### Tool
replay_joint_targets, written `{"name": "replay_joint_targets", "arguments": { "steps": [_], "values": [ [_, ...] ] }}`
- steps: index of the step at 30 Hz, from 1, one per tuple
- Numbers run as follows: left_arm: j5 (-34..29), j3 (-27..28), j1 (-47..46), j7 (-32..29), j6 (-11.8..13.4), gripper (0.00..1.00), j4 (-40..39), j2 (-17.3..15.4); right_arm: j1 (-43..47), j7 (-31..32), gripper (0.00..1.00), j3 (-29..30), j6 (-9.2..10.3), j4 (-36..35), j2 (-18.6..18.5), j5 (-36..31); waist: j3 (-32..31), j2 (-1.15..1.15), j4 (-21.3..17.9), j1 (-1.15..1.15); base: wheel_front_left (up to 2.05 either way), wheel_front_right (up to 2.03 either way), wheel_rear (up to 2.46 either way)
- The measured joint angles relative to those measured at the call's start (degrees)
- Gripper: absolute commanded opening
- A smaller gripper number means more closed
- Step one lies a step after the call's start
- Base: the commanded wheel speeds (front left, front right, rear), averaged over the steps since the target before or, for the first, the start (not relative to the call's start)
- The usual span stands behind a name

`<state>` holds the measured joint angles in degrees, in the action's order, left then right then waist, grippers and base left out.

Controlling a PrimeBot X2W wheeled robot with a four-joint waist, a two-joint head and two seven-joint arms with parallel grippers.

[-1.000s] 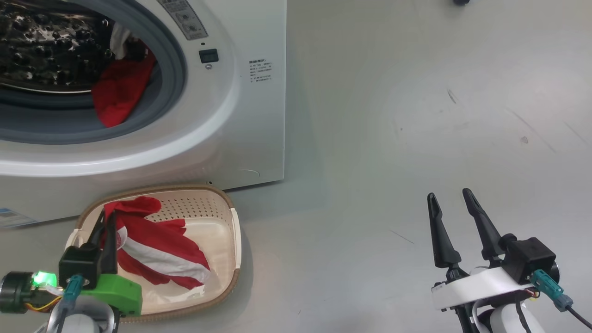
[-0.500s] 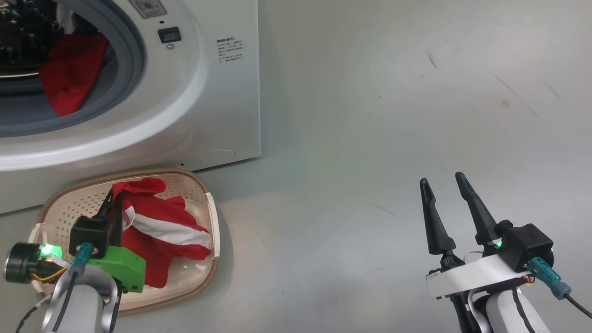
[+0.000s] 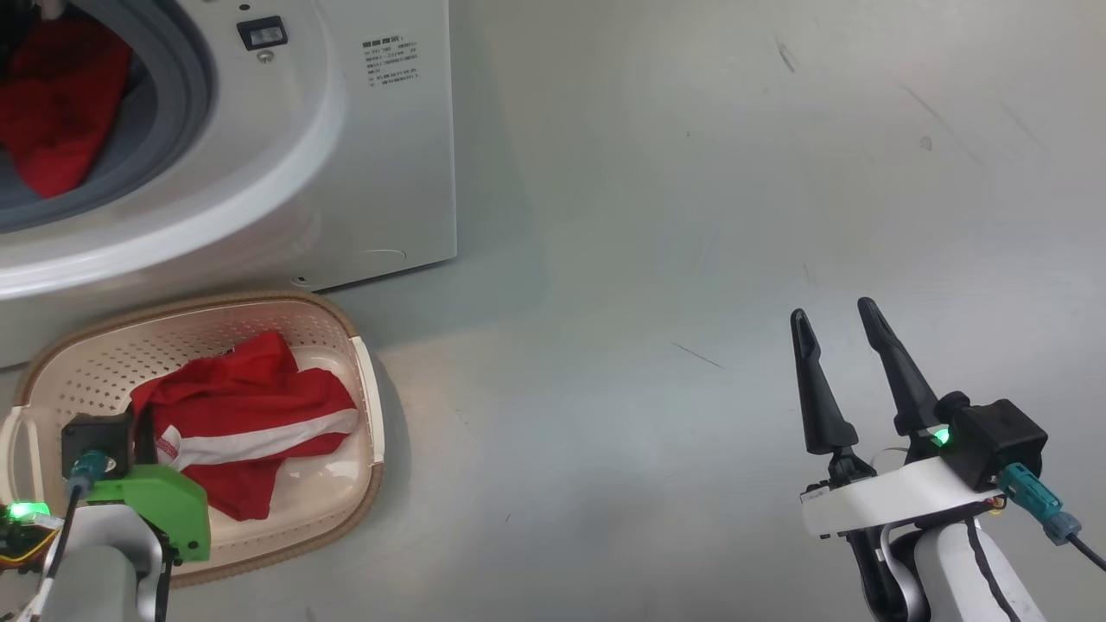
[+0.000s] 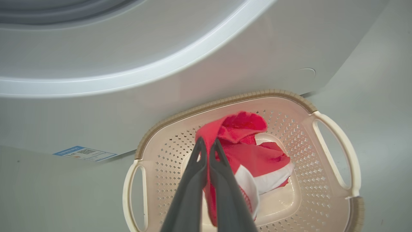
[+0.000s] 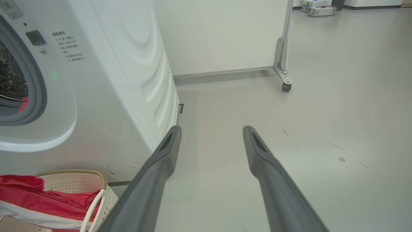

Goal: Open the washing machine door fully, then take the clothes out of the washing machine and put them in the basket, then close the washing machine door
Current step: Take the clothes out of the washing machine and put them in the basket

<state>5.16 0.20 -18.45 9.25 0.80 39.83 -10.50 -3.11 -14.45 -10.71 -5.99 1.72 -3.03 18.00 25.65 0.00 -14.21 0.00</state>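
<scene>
The washing machine (image 3: 371,173) stands at the upper left, its opening uncovered; the washing machine door is out of view. Red clothes (image 3: 52,104) lie in the drum mouth. The cream basket (image 3: 367,406) sits on the floor before the machine and holds a red garment with a white stripe (image 3: 251,415). My left gripper (image 4: 207,143) is shut on that garment (image 4: 254,158) just above the basket's (image 4: 225,103) bottom, with fabric pinched between the fingers. My right gripper (image 3: 834,315) stands open over bare floor to the right, holding nothing.
A blue sticker (image 4: 85,153) marks the machine's lower front. Behind the machine's right side a white partition (image 5: 225,38) stands on a caster (image 5: 286,87). Grey floor stretches right of the basket.
The head camera has swung, sliding the whole picture left and up. My left gripper has sunk lower into the basket with the red garment, which now lies flatter. The right gripper stays open.
</scene>
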Motion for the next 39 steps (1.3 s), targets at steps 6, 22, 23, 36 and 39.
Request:
{"name": "replay_joint_targets", "arguments": {
  "steps": [6, 22, 23, 36, 39],
  "values": [
    [2.9, 2.3, -3.2, -1.6, 0.8, 0.0, 4.0, 0.6, -0.2, 0.0, 1.0, 1.0, 0.01, -0.5, 0.0, -0.1, 1.6, 0.0, 0.0, 0.0, 0.0, 0.0, 0.0],
    [3.9, 3.0, -7.0, -0.7, 1.9, 1.0, 11.8, 0.9, -1.2, 0.0, 1.0, 1.1, 0.0, 0.1, 0.2, -0.9, 1.6, 0.0, 1.0, 0.0, 0.0, 0.0, 0.0],
    [3.8, 2.8, -7.0, -0.3, 1.9, 1.0, 12.0, 0.9, -1.2, 0.0, 1.0, 1.1, 0.0, 0.2, 0.2, -0.9, 1.4, 0.0, 1.1, 0.0, 0.0, 0.0, 0.0],
    [2.7, -0.2, -8.7, 5.0, -1.2, 1.0, 10.1, 2.8, -1.2, 0.0, 1.0, 2.4, 0.0, 1.3, 0.2, -1.0, -3.5, 0.0, 2.4, 0.0, 0.0, 0.0, 0.0],
    [2.0, -1.1, -8.7, 5.0, -1.7, 1.0, 9.4, 2.9, -1.2, 0.0, 1.0, 2.8, 0.0, 1.6, 0.2, -1.0, -5.0, 0.0, 2.9, 0.0, 0.0, 0.0, 0.0]
  ]
}}
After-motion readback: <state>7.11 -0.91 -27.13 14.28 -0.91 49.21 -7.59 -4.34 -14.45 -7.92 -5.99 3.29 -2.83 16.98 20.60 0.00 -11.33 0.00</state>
